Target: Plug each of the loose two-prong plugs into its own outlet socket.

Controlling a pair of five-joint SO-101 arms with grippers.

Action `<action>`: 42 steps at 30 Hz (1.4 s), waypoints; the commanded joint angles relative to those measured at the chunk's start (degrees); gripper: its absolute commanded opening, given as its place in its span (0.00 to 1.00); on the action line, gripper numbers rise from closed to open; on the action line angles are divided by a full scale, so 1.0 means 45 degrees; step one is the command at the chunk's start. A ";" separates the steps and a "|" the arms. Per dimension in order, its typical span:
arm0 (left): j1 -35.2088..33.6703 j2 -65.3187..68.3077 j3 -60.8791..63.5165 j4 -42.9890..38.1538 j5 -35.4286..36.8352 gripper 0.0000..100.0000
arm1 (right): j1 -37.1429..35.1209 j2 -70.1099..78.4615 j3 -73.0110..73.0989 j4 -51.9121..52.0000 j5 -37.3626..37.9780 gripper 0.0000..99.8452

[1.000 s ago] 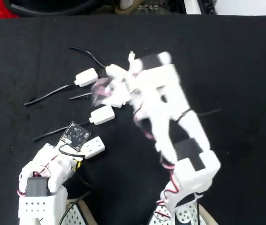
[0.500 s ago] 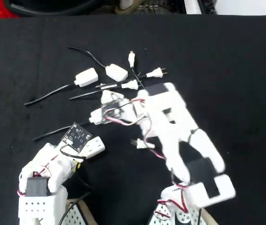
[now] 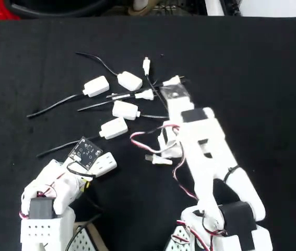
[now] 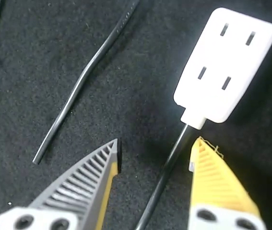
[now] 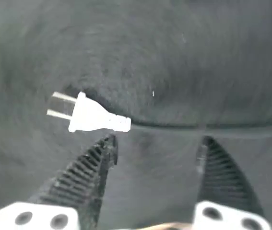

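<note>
High view: puts right gripper [image 3: 174, 90] just short of a two-prong plug [image 3: 173, 80] near the middle of the table [image 3: 273, 63], plug straight ahead of the tips; puts left gripper [image 3: 90, 168] at the near side, just beside an outlet socket [image 3: 105, 163] and well apart from that plug; right arm judged the nearer. Left wrist view: finds left gripper [image 4: 156, 143] spread open, holding nothing; outlet socket [image 4: 224, 72] just ahead, slots up, its cord [image 4: 167, 167] running back between the jaws. Right wrist view: finds right gripper [image 5: 158, 140] released, empty; plug [image 5: 90, 117] flat just beyond one fingertip, off-centre to the gap; long axis crosswise to the reach, in line with jaw closing; probably needs a sideways shift and wrist roll before pinching.
</note>
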 commanded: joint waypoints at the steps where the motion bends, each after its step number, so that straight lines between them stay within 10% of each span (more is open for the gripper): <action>1: 0.0010 -0.0039 0.0107 0.0059 -0.0098 0.24 | -0.0215 -0.0440 0.0889 -0.0899 -0.5451 0.42; 5: 0.0010 -0.0039 0.0107 0.0059 -0.0098 0.24 | -0.0352 -0.0440 0.2002 -0.2833 -0.7365 0.52; 17: 0.0010 -0.0039 0.0107 0.0059 -0.0098 0.24 | -0.0215 -0.0440 0.4874 -0.8733 -0.8830 0.31; 25: 0.0010 -0.0039 0.0107 0.0078 -0.0098 0.24 | -0.0195 -0.0537 0.3956 -0.7287 -0.7385 0.01; 35: 0.0010 -0.0039 0.0107 0.0195 -0.0117 0.24 | 0.0488 -0.0459 -0.0498 -0.0059 -0.5626 0.01; 42: 0.0010 -0.0039 0.0107 0.0195 -0.0117 0.24 | 0.1348 -0.0420 -0.2002 0.0020 -0.3399 0.01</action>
